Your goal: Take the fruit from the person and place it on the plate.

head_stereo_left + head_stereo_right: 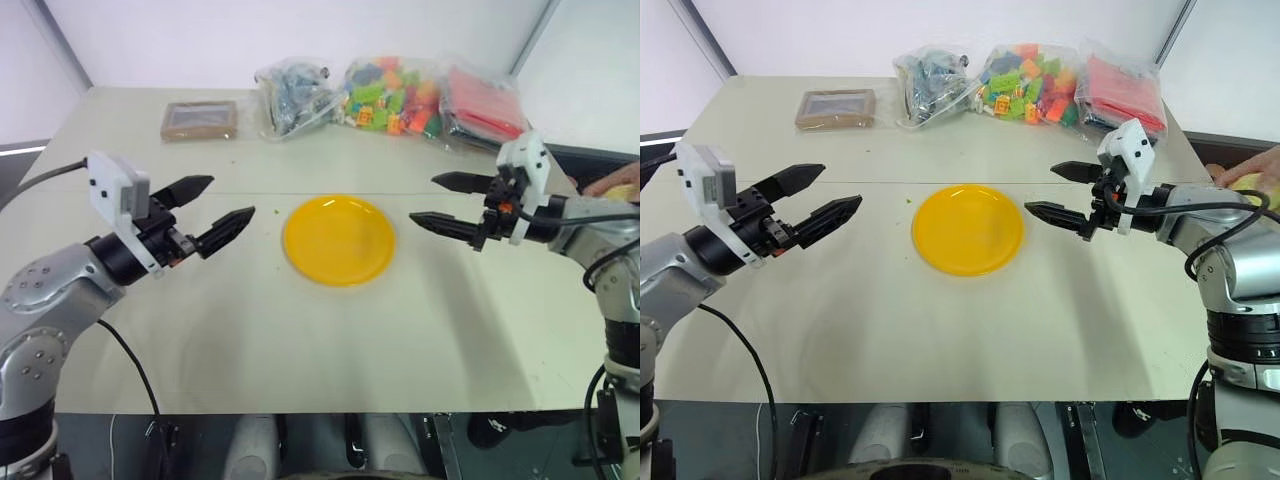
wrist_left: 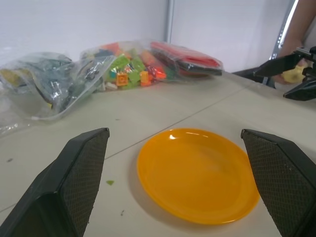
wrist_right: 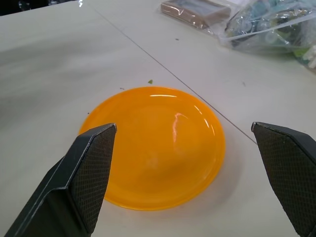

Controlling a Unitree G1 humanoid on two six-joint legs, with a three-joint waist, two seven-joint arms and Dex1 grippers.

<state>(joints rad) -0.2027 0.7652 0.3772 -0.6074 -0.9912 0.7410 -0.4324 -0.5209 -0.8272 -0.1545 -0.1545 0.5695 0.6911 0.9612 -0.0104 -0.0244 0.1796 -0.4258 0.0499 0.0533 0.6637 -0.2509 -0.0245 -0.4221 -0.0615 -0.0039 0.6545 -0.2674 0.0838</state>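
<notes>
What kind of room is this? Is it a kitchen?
Probably not a kitchen; more likely a lab or test room: a plain pale table, bare white walls, and bags of toy blocks.

A pale table [image 1: 300, 330] bears the plate [image 1: 338, 240], bagged blocks [image 1: 392, 95] and a brown box [image 1: 200, 120].

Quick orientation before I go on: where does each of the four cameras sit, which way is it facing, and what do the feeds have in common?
Left eye view: on the head, looking forward and down at the table; left gripper and right gripper flank the plate.
Right eye view: same scene; a person's hand holds the fruit at the right edge.
Left wrist view: looks along open fingers across the plate.
Right wrist view: looks down on the plate between open fingers.
All share the plate.
</notes>
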